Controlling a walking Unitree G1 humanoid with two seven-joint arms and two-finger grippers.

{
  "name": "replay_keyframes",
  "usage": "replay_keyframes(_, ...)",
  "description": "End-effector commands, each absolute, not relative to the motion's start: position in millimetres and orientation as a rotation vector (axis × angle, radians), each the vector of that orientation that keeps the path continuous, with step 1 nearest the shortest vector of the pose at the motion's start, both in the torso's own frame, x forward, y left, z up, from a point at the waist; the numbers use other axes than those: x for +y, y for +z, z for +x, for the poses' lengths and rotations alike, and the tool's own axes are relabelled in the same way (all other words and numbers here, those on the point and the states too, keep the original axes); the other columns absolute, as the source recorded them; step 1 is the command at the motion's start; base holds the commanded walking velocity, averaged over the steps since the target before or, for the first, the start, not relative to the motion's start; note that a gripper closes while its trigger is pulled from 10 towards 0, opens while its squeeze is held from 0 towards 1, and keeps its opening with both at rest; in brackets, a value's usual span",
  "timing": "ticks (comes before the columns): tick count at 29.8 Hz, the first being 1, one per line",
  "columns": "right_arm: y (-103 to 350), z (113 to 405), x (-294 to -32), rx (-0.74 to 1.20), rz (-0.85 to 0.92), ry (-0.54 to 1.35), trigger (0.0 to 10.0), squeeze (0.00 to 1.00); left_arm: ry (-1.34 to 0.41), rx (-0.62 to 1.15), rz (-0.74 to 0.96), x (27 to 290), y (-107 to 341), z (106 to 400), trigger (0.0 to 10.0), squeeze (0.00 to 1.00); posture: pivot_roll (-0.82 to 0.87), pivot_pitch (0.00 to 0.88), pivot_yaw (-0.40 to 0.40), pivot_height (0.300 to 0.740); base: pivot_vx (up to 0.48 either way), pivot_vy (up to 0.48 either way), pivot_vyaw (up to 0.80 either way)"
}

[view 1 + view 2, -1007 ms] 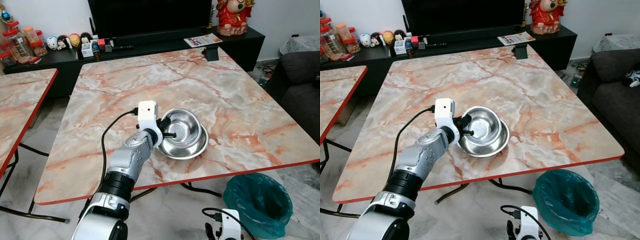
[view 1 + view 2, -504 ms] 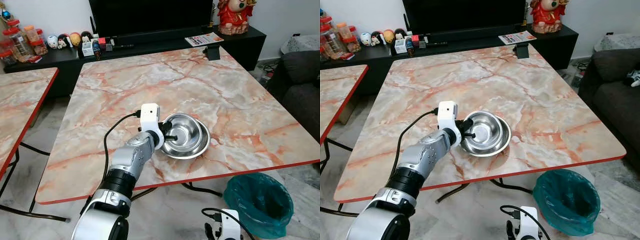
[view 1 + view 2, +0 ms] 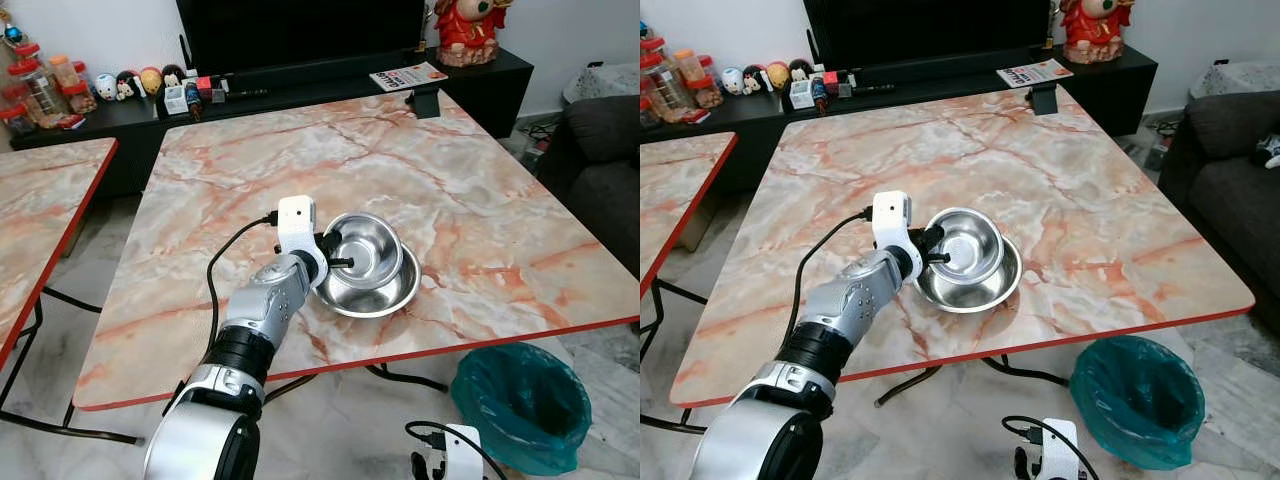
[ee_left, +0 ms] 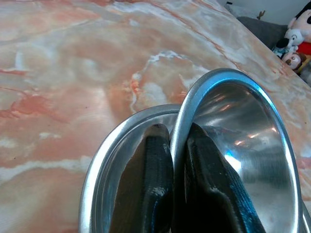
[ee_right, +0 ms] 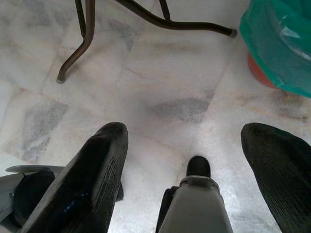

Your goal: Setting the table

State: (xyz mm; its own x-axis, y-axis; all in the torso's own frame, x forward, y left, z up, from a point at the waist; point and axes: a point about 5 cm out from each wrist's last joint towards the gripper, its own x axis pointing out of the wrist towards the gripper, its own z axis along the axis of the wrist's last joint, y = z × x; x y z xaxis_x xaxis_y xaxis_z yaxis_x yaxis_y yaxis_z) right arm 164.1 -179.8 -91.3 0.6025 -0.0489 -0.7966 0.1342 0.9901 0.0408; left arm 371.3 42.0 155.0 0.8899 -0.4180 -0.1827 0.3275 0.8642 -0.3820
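Two steel bowls sit nested near the front edge of the marble table [image 3: 300, 160]. The lower, wider bowl [image 3: 388, 296] rests on the tabletop. The upper bowl [image 3: 364, 248] is tilted, with its left rim raised out of the lower one. My left gripper [image 3: 336, 263] is shut on that rim [image 4: 175, 145]: one finger [image 4: 150, 184] is outside the bowl and the other inside [image 4: 204, 184]. My right gripper [image 5: 187, 131] hangs open low over the floor beside the table.
A bin lined with a teal bag [image 3: 520, 405] stands on the floor under the table's front right corner. A dark sofa [image 3: 610, 150] is at the right and a second marble table [image 3: 40, 200] at the left. A small black object [image 3: 425, 102] sits at the table's far edge.
The upper bowl was already tilted in the lower one half a second ago. Now my left gripper holds its left rim about as high and the bowl tilts about as much.
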Motion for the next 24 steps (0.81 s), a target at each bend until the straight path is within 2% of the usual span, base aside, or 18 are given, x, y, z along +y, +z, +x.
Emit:
replay_keyframes(1, -92, 163, -179, 0.914, 0.112, -0.117, 10.0, 0.00, -0.451, 0.247, -0.393, 17, 166, 369, 10.0, 0.00, -0.03, 0.000, 0.115, 0.728, 0.000, 0.000, 0.00)
replay_keyframes(24, -94, 159, -177, 0.924, 0.116, -0.119, 10.0, 0.00, -0.457, 0.321, -0.328, 18, 142, 364, 10.0, 0.00, -0.02, 0.000, 0.119, 0.728, 0.000, 0.000, 0.00)
